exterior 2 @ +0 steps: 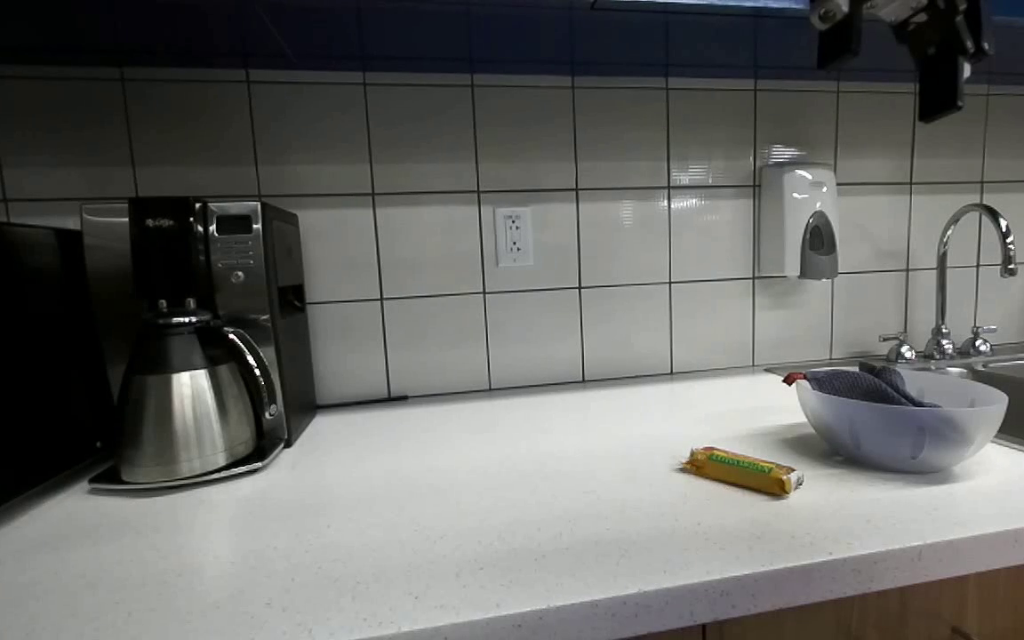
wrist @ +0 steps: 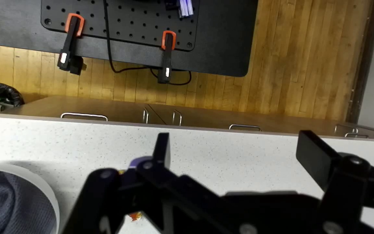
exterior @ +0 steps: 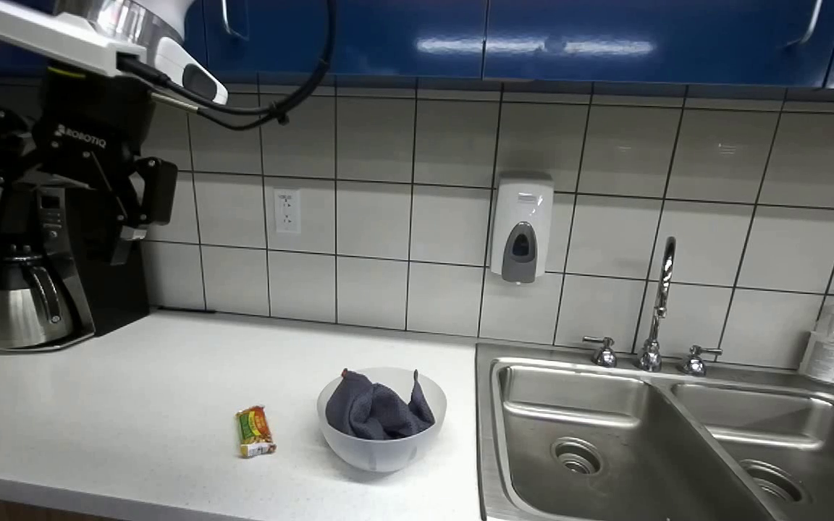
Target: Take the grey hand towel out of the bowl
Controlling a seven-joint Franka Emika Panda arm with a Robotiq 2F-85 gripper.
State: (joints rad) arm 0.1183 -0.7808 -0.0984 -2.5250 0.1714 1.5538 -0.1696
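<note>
The grey hand towel [exterior: 381, 409] lies bunched inside a translucent white bowl [exterior: 381, 454] on the counter. Corners of the towel stick up at the bowl's rim, one with a red tag. The towel [exterior 2: 859, 387] and bowl [exterior 2: 903, 434] also show in an exterior view. In the wrist view the towel [wrist: 15, 204] and bowl [wrist: 37, 180] are at the lower left, partly cut off. My gripper [exterior: 69, 228] is open and empty, high above the counter and apart from the bowl. Its spread fingers [wrist: 237, 151] show in the wrist view, and it [exterior 2: 888, 76] hangs at the upper right in an exterior view.
A wrapped snack bar [exterior: 255, 432] lies beside the bowl. The steel sink [exterior: 489, 434] with its faucet [exterior: 659, 304] is on the bowl's other side. A coffee maker [exterior 2: 294, 338] stands farther along the counter. A soap dispenser [exterior: 523, 228] hangs on the tiled wall under blue cabinets [exterior: 344, 43].
</note>
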